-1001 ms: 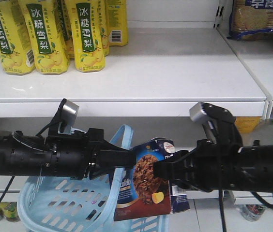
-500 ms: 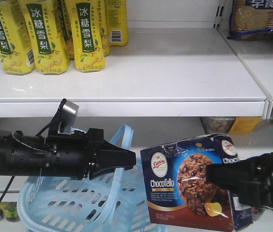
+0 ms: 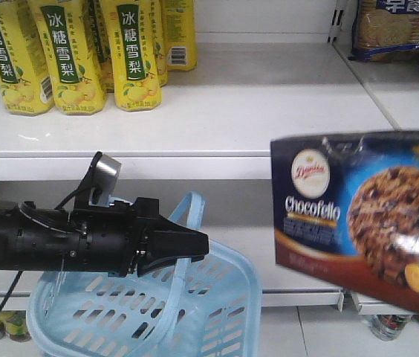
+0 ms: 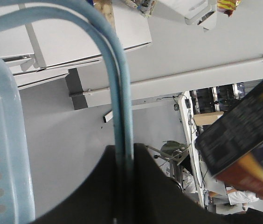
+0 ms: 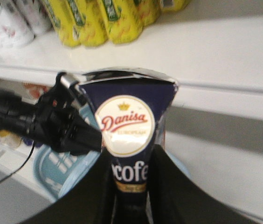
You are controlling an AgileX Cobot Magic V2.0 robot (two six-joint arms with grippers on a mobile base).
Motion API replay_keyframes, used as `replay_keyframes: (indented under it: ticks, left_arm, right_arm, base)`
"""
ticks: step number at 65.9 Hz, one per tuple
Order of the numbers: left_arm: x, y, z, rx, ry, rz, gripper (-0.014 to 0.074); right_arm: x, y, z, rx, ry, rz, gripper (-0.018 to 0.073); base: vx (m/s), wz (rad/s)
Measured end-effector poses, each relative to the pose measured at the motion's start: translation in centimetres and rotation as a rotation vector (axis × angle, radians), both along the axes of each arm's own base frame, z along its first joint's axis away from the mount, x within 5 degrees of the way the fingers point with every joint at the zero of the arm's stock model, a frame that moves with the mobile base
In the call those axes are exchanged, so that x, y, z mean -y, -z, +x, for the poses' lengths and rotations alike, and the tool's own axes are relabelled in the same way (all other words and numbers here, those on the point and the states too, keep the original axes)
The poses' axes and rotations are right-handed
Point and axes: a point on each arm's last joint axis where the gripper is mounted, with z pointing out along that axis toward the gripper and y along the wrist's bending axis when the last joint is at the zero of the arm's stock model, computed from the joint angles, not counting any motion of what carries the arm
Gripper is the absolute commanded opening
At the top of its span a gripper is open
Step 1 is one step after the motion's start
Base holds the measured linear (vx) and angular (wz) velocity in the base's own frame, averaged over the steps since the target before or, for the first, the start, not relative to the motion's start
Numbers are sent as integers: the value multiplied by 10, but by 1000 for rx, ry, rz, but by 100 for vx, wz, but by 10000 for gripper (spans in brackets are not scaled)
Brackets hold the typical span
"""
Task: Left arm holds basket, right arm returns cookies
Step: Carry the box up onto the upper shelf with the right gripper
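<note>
The light blue basket (image 3: 143,316) hangs below the shelf front, and its hoop handle (image 3: 189,212) is pinched in my left gripper (image 3: 198,243), which is shut on it. In the left wrist view the handle (image 4: 122,93) runs straight into the closed jaws of that gripper (image 4: 124,161). The cookies (image 3: 358,216), a navy and brown box, fill the right side close to the front camera, up at shelf height. My right gripper (image 5: 132,158) is shut on the right end of the cookies (image 5: 129,116). The right arm itself is out of the front view.
Yellow drink bottles (image 3: 68,52) stand at the back left of the white upper shelf (image 3: 269,111). Biscuit packs (image 3: 399,30) sit on the neighbouring shelf at the top right. White bottles (image 5: 10,23) stand beside the yellow ones.
The cookies have risen out of the basket, up and to the right, toward the camera. The right arm has left the front view. The left arm and basket have held still.
</note>
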Motion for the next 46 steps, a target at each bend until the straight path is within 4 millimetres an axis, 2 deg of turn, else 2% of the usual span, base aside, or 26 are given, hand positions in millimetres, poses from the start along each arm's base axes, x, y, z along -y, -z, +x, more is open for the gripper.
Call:
replay_keyframes:
  ticks: [10,26,46]
  left_arm:
    - [0,0,0,0,0,0,-3]
    - [0,0,0,0,0,0,-3]
    - [0,0,0,0,1,0,-3]
  right_arm:
    - [5,-13,16,107,104,50,-3]
    - [11,-14,65,190,236,41,-3]
    - [12,15,142,173,332,-85,-1]
  base:
    - [0,0]
    - [0,0]
    - [0,0]
